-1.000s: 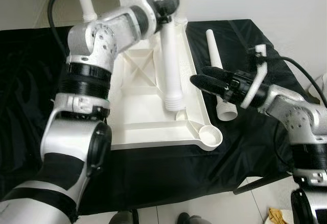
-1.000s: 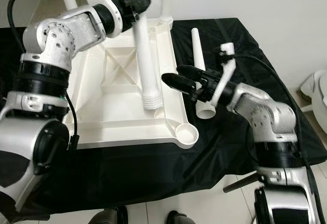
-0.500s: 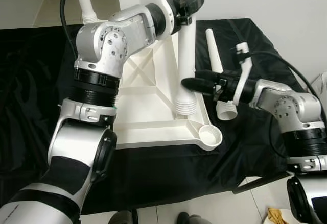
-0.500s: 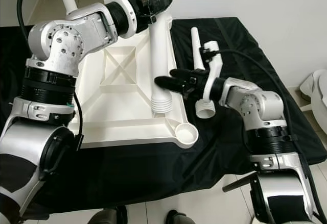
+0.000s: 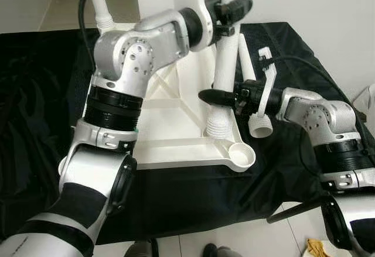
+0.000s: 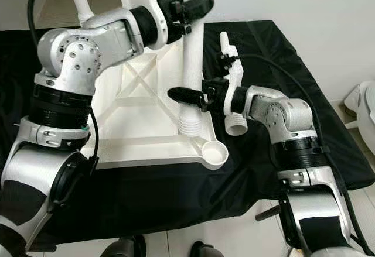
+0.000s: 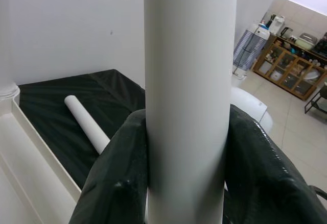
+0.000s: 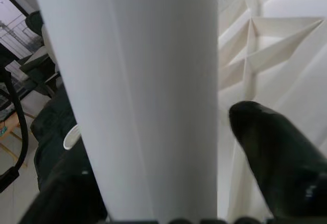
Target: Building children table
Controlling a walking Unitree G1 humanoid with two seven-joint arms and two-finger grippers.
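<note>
Leg (image 5: 225,64) is being gripped upright by left gripper (image 5: 229,12); right gripper (image 5: 218,97) (fingers straddling it) is steadying; misalignment over corner socket (image 5: 240,151) risks cross-threading.

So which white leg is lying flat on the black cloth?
The loose leg beside the tabletop lies flat. The held leg is upright in the left end effector.

No text, label, brand, number or sign can be read anywhere.
</note>
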